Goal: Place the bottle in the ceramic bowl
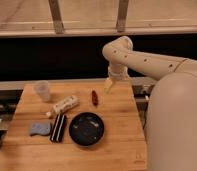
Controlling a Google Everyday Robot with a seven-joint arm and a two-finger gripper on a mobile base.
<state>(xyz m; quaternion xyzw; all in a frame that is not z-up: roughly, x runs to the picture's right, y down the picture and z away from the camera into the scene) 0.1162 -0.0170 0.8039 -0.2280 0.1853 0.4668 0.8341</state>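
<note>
Camera view: we are looking at a wooden table [119, 137].
Gripper [110, 86]: it is hanging over the table's far edge. We cannot tell if it is clenched or let go.
Bottle [65, 105]: it is lying on its side, between the cup [42, 90] and the bowl [86, 129], touching neither.

On table [119, 145], bottle [65, 105] behind-left of ceramic bowl [86, 129]; end effector [108, 86] over far right edge
</note>
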